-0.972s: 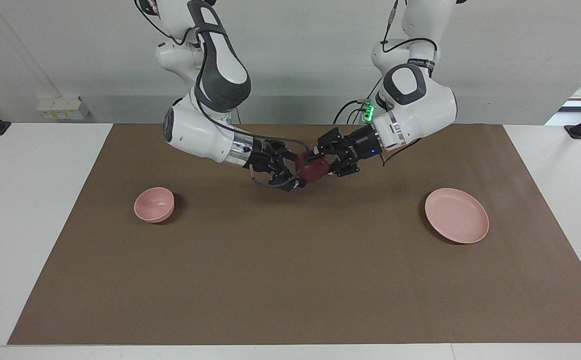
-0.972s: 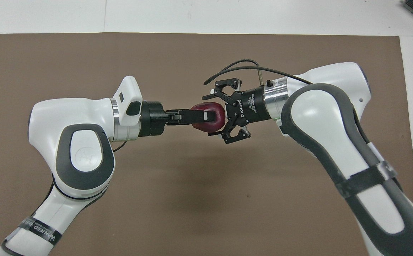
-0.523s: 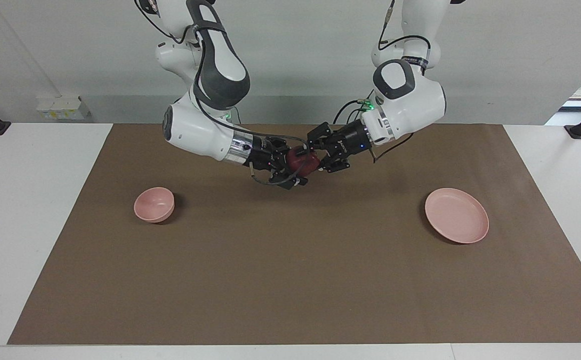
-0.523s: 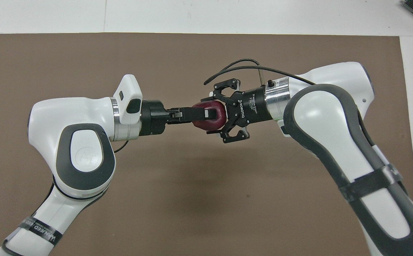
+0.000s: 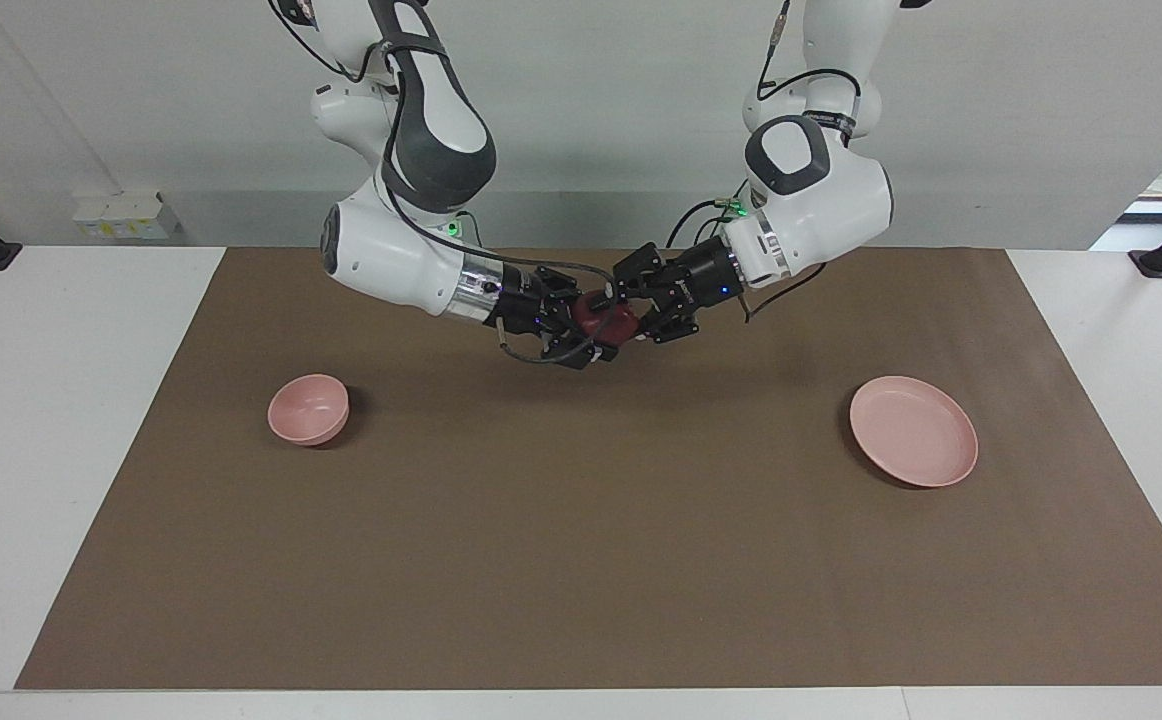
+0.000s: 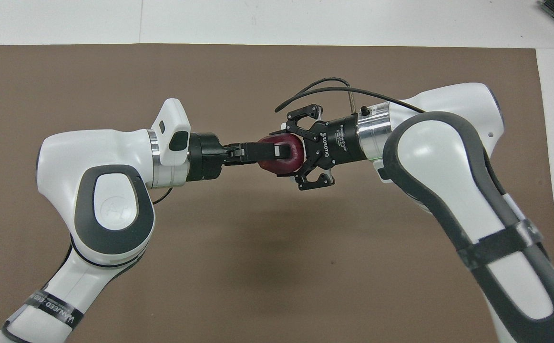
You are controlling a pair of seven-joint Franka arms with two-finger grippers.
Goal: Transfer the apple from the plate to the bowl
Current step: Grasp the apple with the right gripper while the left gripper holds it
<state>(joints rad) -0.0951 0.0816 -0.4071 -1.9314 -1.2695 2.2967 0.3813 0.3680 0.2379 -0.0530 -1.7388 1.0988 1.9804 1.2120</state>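
Note:
The dark red apple hangs in the air over the middle of the brown mat, between both grippers. My left gripper is shut on it, one finger above and one below. In the overhead view its upper finger lies across the apple. My right gripper is closing, its fingers on either side of the apple's end. The pale pink bowl stands toward the right arm's end of the table. The flat pink plate lies bare toward the left arm's end. Neither shows in the overhead view.
A brown mat covers most of the white table. Both arms meet over its middle, at the part nearer the robots. Nothing else stands on it.
Both grippers and the apple have shifted slightly toward the right arm's end and a little higher. The left gripper still holds the apple and the right has begun to close around it.

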